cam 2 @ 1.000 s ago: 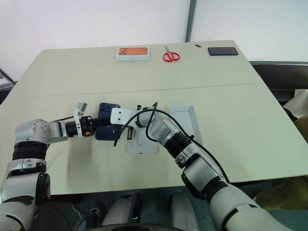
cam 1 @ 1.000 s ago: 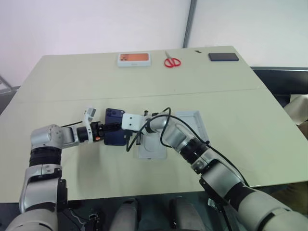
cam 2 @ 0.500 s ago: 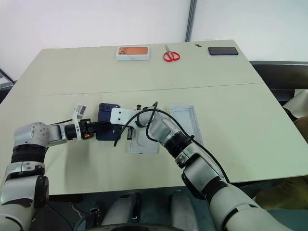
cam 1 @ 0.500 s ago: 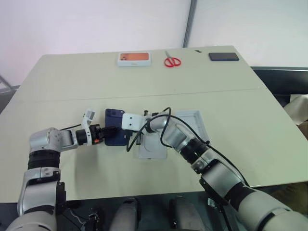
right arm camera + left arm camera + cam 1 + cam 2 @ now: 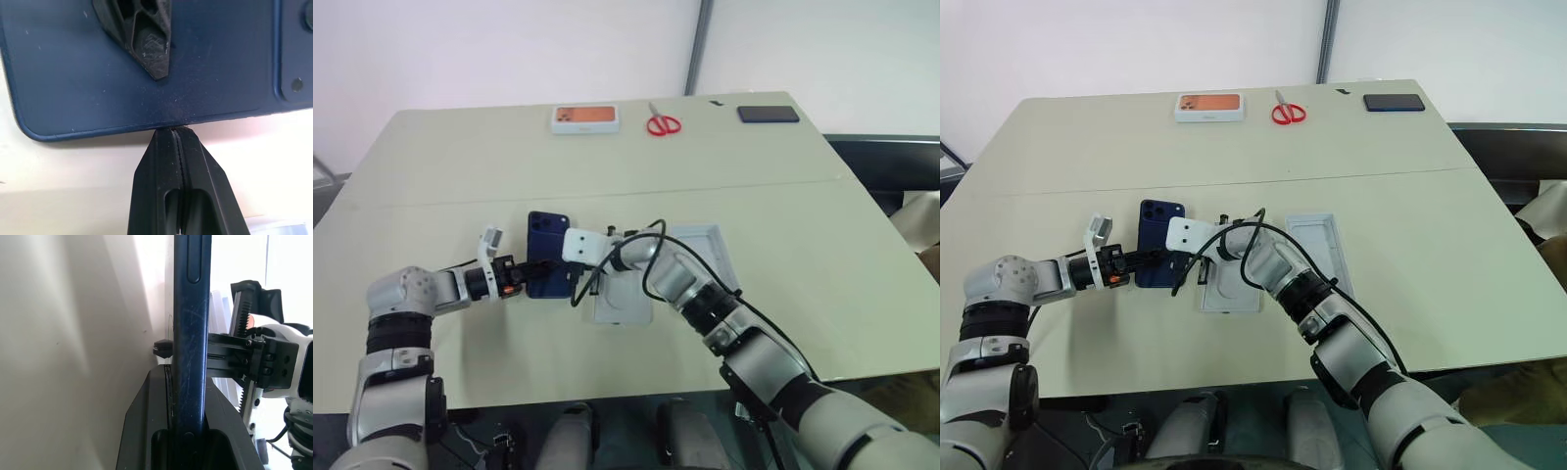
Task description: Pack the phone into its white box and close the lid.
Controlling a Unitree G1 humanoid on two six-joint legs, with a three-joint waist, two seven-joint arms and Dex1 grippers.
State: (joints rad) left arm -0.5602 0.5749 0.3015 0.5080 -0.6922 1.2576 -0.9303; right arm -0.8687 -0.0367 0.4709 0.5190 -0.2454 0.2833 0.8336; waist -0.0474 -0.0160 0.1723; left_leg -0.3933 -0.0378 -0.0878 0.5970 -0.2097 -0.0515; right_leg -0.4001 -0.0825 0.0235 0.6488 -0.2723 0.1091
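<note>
Between our two sets of jaws, the phone [image 5: 548, 253] sits near the middle of the desk [image 5: 783, 235], its far end tipped up. Our left gripper [image 5: 536, 269] has its jaws clamped across the phone's thin edge to carry it. Our right gripper [image 5: 176, 134] has its jaws pressed together, empty, their tips against the phone's long edge, likely steadying it. Just beyond them to the right lies the white box [image 5: 707, 251], open and waiting.

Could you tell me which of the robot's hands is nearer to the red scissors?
The right hand: it sits at the phone's edge, slightly closer to the scissors at the table's far side. The left hand, clamping the phone, is farther off.
</note>
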